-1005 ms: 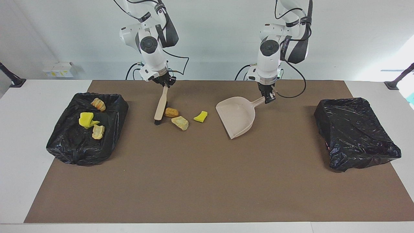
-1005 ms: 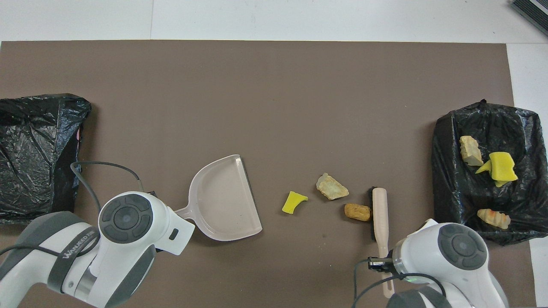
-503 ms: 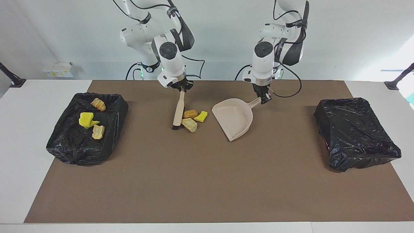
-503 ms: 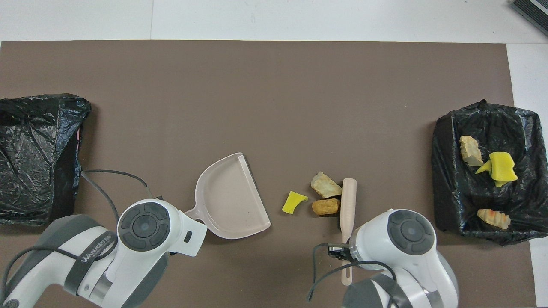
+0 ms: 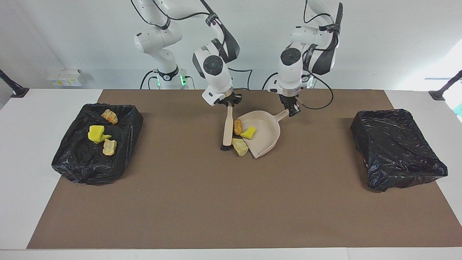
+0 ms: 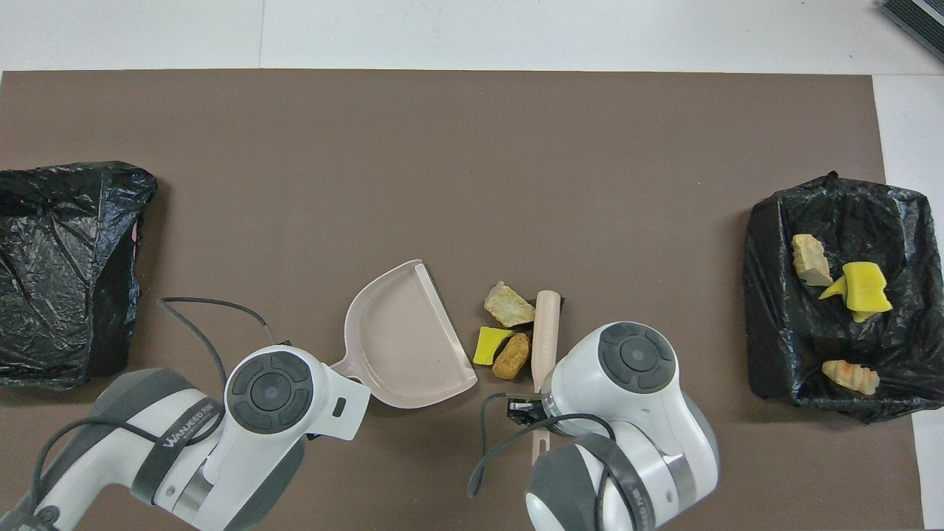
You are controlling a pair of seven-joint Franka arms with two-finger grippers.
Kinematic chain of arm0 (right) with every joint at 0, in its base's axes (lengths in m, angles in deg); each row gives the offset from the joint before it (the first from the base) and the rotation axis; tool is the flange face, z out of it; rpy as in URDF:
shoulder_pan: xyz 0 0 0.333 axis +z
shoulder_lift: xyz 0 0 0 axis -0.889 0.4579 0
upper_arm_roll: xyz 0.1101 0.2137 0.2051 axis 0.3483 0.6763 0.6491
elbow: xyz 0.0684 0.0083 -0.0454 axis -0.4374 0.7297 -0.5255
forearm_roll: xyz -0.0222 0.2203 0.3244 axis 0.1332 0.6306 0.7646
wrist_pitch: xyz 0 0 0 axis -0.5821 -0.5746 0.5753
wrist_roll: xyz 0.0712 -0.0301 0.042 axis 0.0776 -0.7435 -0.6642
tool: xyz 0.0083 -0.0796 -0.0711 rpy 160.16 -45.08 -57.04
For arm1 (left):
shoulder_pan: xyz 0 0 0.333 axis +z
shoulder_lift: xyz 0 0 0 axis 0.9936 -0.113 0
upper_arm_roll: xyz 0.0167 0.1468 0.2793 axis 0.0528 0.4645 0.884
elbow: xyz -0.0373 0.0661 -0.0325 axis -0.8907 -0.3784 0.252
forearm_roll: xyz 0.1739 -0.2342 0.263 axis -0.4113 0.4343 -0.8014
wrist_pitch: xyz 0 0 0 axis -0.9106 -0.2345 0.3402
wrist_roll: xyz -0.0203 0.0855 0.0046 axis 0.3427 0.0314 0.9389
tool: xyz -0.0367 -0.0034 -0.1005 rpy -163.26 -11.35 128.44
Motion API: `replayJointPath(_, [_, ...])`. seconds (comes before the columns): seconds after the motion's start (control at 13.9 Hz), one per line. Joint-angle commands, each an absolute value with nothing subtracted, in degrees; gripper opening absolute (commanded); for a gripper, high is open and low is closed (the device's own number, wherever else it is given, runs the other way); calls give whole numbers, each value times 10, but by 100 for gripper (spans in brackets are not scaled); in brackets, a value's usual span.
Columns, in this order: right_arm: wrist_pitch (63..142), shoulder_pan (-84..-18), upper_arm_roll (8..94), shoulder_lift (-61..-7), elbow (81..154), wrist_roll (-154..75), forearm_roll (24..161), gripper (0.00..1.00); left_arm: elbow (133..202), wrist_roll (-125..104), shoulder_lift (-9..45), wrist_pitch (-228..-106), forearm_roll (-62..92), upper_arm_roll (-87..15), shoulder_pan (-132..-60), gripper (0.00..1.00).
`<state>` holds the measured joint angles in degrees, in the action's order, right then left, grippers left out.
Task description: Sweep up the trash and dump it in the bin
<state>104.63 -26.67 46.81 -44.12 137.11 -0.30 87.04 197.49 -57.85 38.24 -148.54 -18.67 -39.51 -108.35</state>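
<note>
Three trash pieces lie on the brown mat between brush and dustpan: an orange lump, a yellow-green sponge scrap and a tan lump. My right gripper is shut on the handle of the beige brush, whose bristles touch the mat beside the pieces. My left gripper is shut on the handle of the beige dustpan. The dustpan's mouth faces the pieces, and the scrap and the orange lump are at its lip.
A black-bagged bin at the right arm's end of the table holds several more scraps and lumps. A second black-bagged bin stands at the left arm's end. The brown mat covers the table's middle.
My right gripper swept the brush toward the dustpan, pushing the three pieces together up to its mouth. My left gripper moved the dustpan a little toward the brush.
</note>
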Motion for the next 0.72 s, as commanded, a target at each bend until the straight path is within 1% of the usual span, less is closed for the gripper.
replayJointPath(0.0, [1065, -251, 470, -423, 1345, -24, 917, 0, 1981, -560, 382, -1503, -195, -390, -1093, 0])
replayJointPath(0.07, [1071, -240, 469, -423, 1344, -44, 919, 0, 1981, -558, 382, -1503, -195, -389, -1093, 0])
replayJointPath(0.22, [1053, -241, 469, -435, 1347, -63, 913, 0, 1981, -536, 382, -1506, -194, -390, -1093, 0])
replayJointPath(0.43, [969, -255, 465, -475, 1353, -116, 903, 0, 1981, -531, 382, -1509, -194, -390, -1093, 0])
replayJointPath(0.65, [918, -274, 465, -502, 1350, -175, 821, 0, 1981, -529, 382, -1510, -194, -389, -1093, 0])
